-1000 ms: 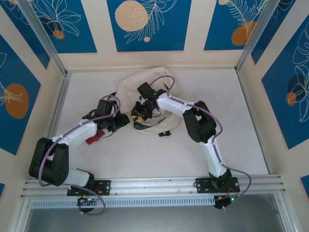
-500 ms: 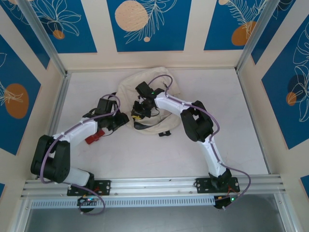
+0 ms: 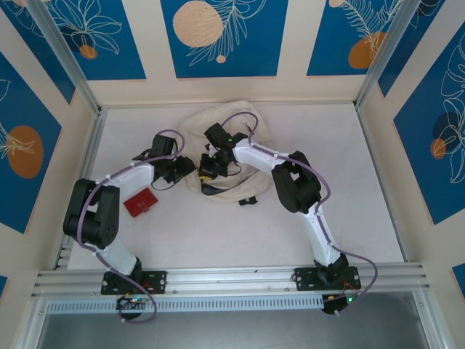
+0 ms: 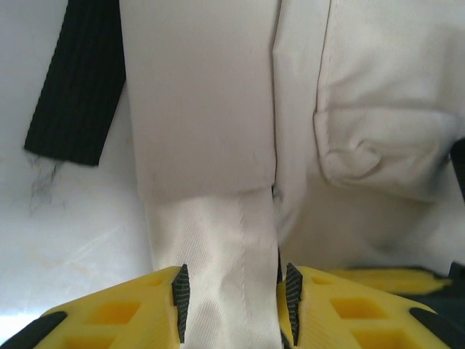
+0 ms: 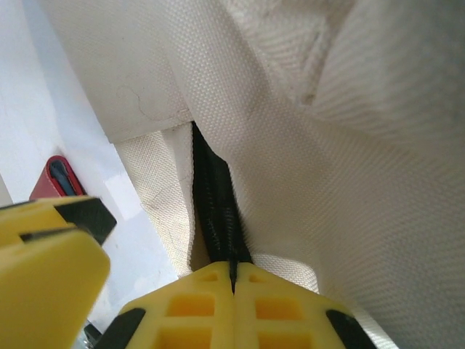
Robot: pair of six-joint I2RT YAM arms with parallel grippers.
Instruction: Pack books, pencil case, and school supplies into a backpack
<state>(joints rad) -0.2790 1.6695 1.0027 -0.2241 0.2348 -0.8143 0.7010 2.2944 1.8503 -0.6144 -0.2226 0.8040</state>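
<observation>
The cream backpack (image 3: 218, 131) lies crumpled at the back middle of the table. My right gripper (image 5: 232, 273) is shut on its black zipper (image 5: 214, 211), at the bag's near-left edge (image 3: 207, 173). My left gripper (image 4: 232, 291) sits just left of it (image 3: 183, 171), its pads part open at a band of the bag's cream fabric (image 4: 218, 240). A flat red case (image 3: 140, 203), likely the pencil case, lies on the table left of the bag, and its corner (image 5: 54, 178) shows in the right wrist view. The books are out of view.
A black strap (image 4: 76, 80) lies on the white table beside the fabric band. More black strap ends (image 3: 247, 200) trail from the bag's near side. Metal frame posts (image 3: 87, 145) and patterned walls close in the table.
My left arm swung from over the red case to the bag's edge and narrowed onto the fabric. The right gripper closed fully on the zipper. The red case now lies uncovered.
</observation>
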